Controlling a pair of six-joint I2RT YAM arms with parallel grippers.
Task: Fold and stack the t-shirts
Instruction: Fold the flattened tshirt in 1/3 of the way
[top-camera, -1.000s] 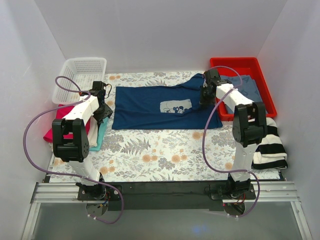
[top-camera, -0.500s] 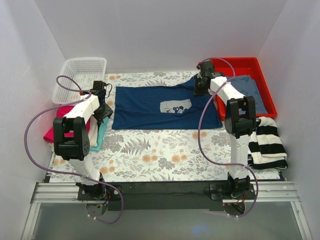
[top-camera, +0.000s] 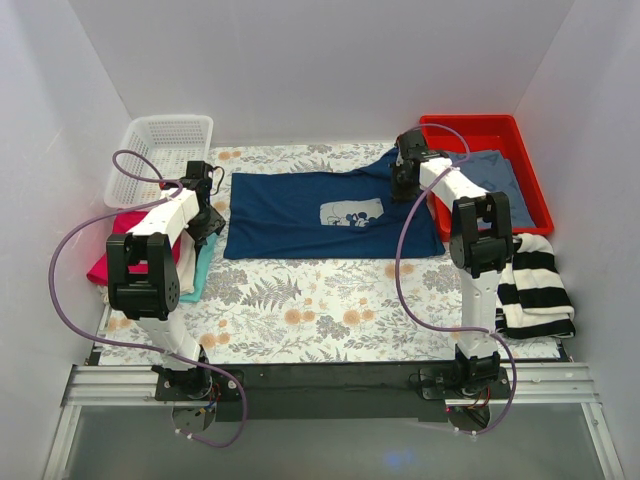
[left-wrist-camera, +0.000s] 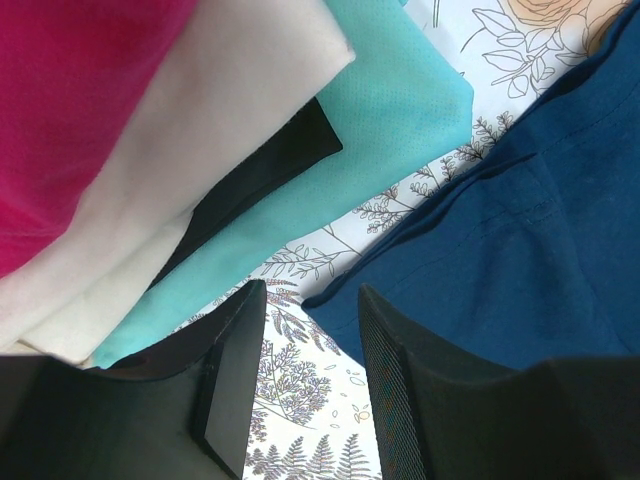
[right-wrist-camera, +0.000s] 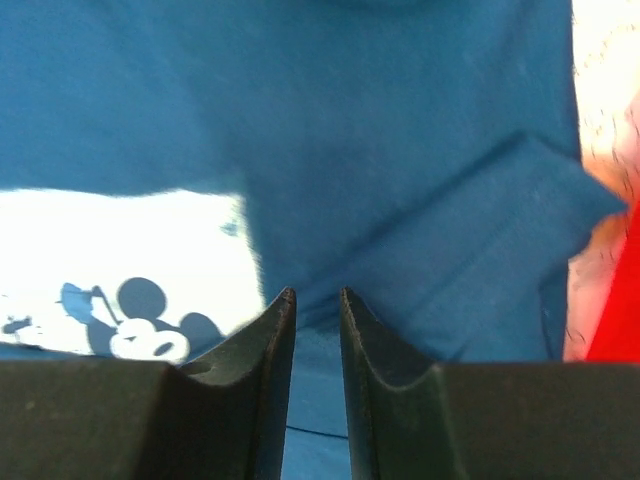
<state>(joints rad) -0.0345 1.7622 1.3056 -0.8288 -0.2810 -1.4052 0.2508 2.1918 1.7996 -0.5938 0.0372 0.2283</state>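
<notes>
White walls are closing in a floral desk (top-camera: 330, 300), with open patterned surface stretching before the near hem of the navy t-shirt (top-camera: 290, 215), which is lying flat at the far middle. Its right sleeve edge is ending just beside the red tray (top-camera: 520, 128). The left end effector (left-wrist-camera: 312, 390) is hovering half-spread and holding nothing, between the shirt's left hem and the teal tee (left-wrist-camera: 340, 170). The right end effector (right-wrist-camera: 317, 330) is hanging over the shirt's upper right, narrowly parted and gripping nothing.

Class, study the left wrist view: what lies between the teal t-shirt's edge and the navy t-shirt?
Only a narrow strip of bare floral table cover separates the teal t-shirt from the navy t-shirt. The left wrist view shows this clearly.
</notes>
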